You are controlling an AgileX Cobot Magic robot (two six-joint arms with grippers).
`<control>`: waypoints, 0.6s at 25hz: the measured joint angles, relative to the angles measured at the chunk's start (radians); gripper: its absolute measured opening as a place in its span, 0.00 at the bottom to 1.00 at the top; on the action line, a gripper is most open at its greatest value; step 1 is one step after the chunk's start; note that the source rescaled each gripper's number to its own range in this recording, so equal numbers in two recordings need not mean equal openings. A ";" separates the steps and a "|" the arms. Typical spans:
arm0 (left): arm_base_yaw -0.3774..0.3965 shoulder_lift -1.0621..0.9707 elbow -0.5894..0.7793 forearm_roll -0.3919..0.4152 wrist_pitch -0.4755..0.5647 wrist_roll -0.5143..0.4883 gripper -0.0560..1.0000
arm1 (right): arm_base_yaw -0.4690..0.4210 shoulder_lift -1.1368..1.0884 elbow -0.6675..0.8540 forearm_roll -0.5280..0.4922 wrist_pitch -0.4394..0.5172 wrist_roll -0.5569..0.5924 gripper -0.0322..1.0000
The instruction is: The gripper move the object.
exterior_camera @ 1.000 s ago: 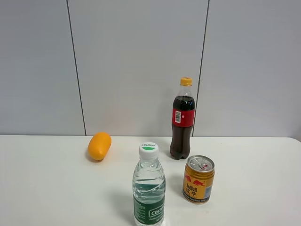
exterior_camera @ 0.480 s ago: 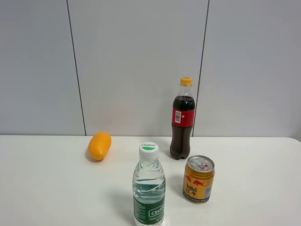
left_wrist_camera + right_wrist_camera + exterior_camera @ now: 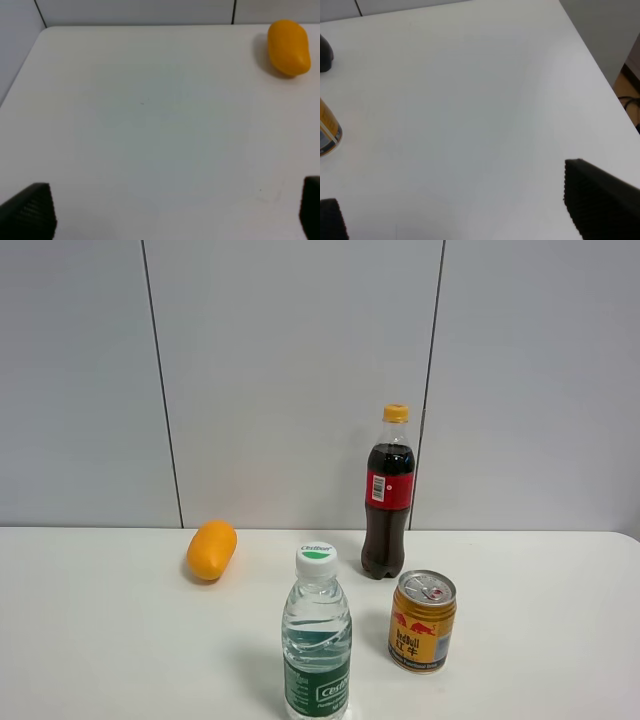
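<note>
Left gripper [image 3: 165,212] is spread wide, just two black fingertips [image 3: 27,212] poking into the near corners of its wrist view with nothing between them but bare white table [image 3: 150,125]. Right gripper [image 3: 465,210] is parted the same way, one black pad [image 3: 600,200] big at one corner and a sliver of the other at the opposite corner, hanging over empty tabletop. Neither arm shows up in the high view at all. The can [image 3: 422,621], gold-yellow with a silver top, stands upright at about 4 o'clock of the table's middle in the high view; its label reads "RedBull" with red bulls above and dark Chinese characters below. You can catch its edge [image 3: 329,134] in the right wrist view too, well apart from that gripper. Just beside it at 9 o'clock is a clear water bottle [image 3: 317,634] with a green label and white cap; there's writing on it but I can't read it properly. Behind the can at 11 o'clock sits a cola bottle [image 3: 387,495], red label, yellow cap, print too small. An orange-yellow fruit [image 3: 211,550] lies off at 10 o'clock, well apart. Plenty of open table on the far left and on the right out to the table's edge [image 3: 590,55], where the surface drops off.
</note>
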 joint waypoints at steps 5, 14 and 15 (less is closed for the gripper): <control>0.000 0.000 0.000 0.000 0.000 0.000 1.00 | 0.000 0.000 0.000 0.000 0.000 0.000 1.00; 0.000 0.000 0.000 0.000 0.000 0.000 1.00 | 0.000 0.000 0.000 0.000 0.000 0.000 1.00; 0.000 0.000 0.000 0.000 0.000 0.000 1.00 | 0.000 0.000 0.000 0.000 0.000 0.000 1.00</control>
